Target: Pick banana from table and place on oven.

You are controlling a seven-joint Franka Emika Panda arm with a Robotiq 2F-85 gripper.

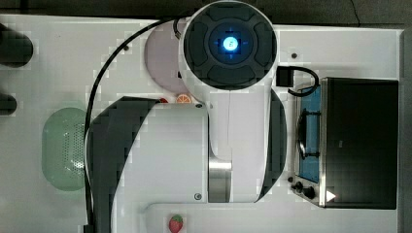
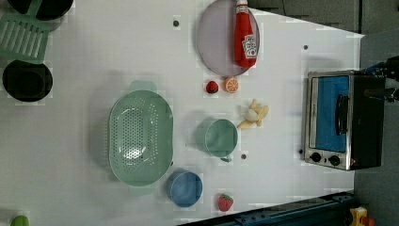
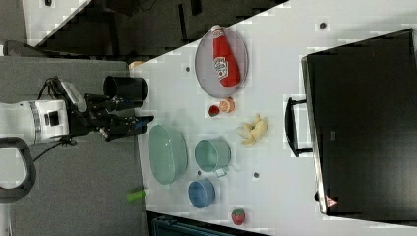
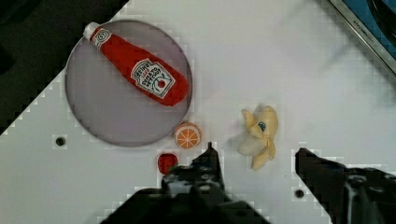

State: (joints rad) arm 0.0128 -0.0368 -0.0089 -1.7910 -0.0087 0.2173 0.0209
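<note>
The banana (image 4: 259, 133), pale cream-yellow and half peeled, lies on the white table (image 4: 280, 56) beside the orange slice (image 4: 188, 135). In the left view the banana (image 2: 254, 114) rests between the green cup (image 2: 217, 137) and the oven (image 2: 341, 120). The oven (image 3: 364, 123) has a black top, a blue glass door and a metal handle, and its door is closed. My gripper (image 4: 256, 149) hangs open well above the table, with the banana seen between its dark fingers (image 4: 210, 161) and nothing held. The top view shows the gripper (image 3: 133, 117) high off the table.
A ketchup bottle (image 2: 244, 35) lies on a grey plate (image 2: 214, 42). A small red piece (image 2: 211, 86) sits by the orange slice (image 2: 231, 84). A green colander (image 2: 140, 136), a blue bowl (image 2: 184, 188) and a strawberry (image 2: 225, 202) stand further from the oven.
</note>
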